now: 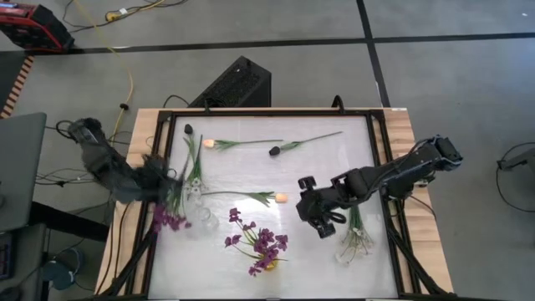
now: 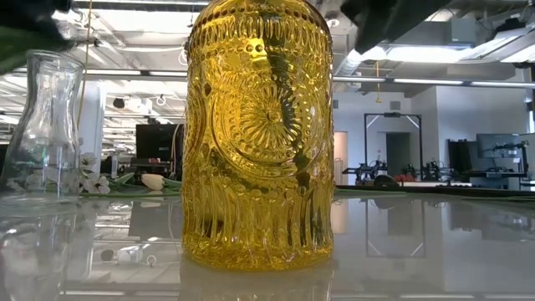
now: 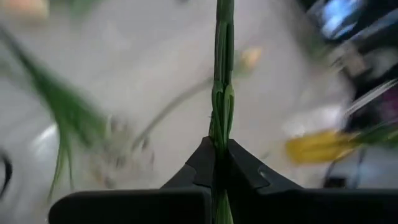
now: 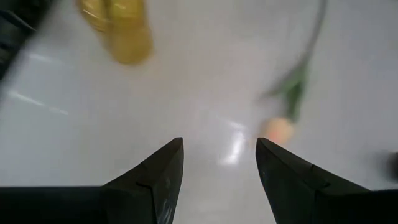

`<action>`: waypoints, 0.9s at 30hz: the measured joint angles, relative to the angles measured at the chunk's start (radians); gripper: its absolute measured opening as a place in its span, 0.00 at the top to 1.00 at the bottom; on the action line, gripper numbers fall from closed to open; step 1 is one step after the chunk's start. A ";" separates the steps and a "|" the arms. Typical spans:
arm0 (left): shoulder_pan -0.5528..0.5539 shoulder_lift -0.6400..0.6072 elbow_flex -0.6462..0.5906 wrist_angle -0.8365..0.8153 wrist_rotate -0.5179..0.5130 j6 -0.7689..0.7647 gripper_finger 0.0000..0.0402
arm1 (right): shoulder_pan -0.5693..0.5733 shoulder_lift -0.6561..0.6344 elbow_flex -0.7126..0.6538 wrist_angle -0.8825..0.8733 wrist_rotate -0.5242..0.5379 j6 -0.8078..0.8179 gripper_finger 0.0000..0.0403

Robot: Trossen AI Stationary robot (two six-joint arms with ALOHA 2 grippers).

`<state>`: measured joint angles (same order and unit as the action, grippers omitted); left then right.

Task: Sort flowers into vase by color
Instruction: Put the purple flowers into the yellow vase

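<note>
My left gripper (image 1: pixel 170 189) is at the table's left side, shut on a green stem (image 3: pixel 219 93) whose purple cluster (image 1: pixel 167 220) shows toward the near edge beside it. My right gripper (image 1: pixel 322 219) is open over the middle right, touching nothing. A yellow glass vase (image 1: pixel 266 264) (image 2: pixel 255 134) at the near middle holds purple flowers (image 1: pixel 263 242). Two cream-peach tulips (image 1: pixel 209 144) (image 1: pixel 280 198), two dark buds (image 1: pixel 189 129) (image 1: pixel 274 151) and a white spray (image 1: pixel 194 179) lie flat on the table. The nearer tulip (image 4: pixel 278 129) lies ahead of my right fingers. My left gripper pinches the purple flower's green stem (image 3: pixel 217 146) between its two fingers. The stem runs on straight ahead between the fingertips, along the fingers rather than across them. The purple cluster (image 1: pixel 167 220) is at the stem's near end; whether it touches the table I cannot tell.
A clear glass vase (image 1: pixel 203 220) (image 2: pixel 46 125) stands just right of the purple cluster. A white spray (image 1: pixel 354 242) with green stems lies at the right, close to my right arm. A black frame (image 1: pixel 380 159) borders the white table top.
</note>
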<state>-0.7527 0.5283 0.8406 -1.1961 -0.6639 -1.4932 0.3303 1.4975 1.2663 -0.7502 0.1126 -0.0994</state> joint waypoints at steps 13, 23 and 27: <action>0.081 0.029 0.250 0.663 -0.243 0.832 1.00 | -0.189 0.000 0.000 0.363 0.620 -0.932 0.44; 0.169 0.204 0.249 0.872 -0.124 0.797 1.00 | -0.194 0.000 0.000 1.058 0.531 -1.679 0.44; 0.263 0.279 0.249 0.875 0.015 0.710 1.00 | -0.161 0.000 0.000 1.140 0.385 -1.824 0.44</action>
<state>-0.4902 0.8076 1.0900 -0.3212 -0.6486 -0.7829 0.1698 1.4975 1.2667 0.3902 0.4973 -1.9236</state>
